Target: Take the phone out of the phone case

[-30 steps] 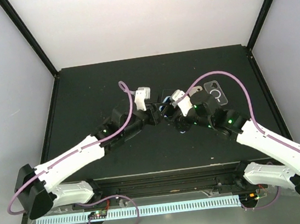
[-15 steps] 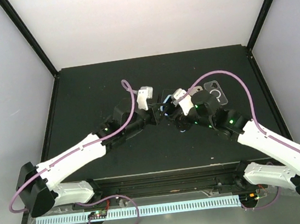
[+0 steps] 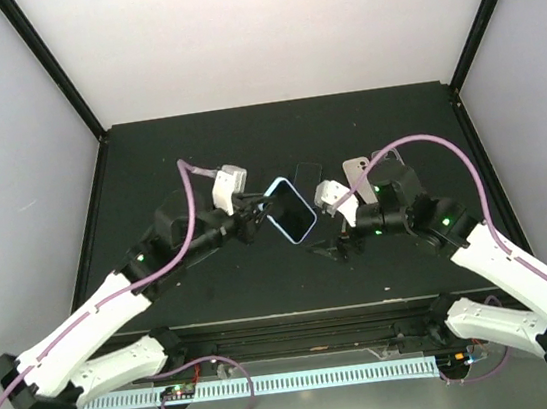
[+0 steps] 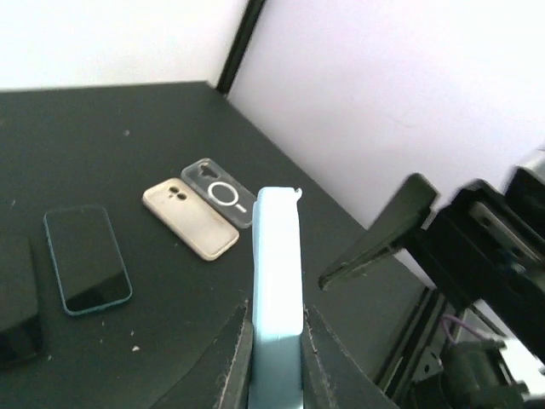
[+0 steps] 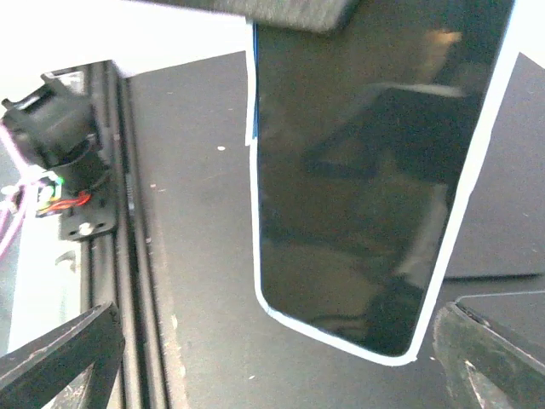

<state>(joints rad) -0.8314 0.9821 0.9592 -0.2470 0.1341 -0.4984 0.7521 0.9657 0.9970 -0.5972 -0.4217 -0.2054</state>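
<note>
The phone [image 3: 292,211] sits in its light blue phone case [image 4: 278,264], dark screen showing inside the pale rim [image 5: 368,179]. My left gripper [image 3: 257,210] is shut on one end of the case, its fingers [image 4: 234,362] pressed on both flat sides, holding it above the table. My right gripper [image 3: 331,239] stands wide open just right of and below the phone, touching nothing. In the right wrist view its fingertips [image 5: 60,358] flank the phone's lower end with wide gaps. One right finger [image 4: 383,243] shows beside the case in the left wrist view.
On the black table [image 3: 147,161] behind the grippers lie a teal-rimmed dark phone [image 4: 85,258], a beige case [image 4: 189,218] and a clear case with a ring [image 4: 219,192]. Another dark phone [image 4: 17,298] lies at the left edge. A rail [image 5: 128,239] runs along the near edge.
My right gripper has opened, let go of the phone and drawn back towards the near right. The left arm has pulled left with the cased phone, now turned screen up.
</note>
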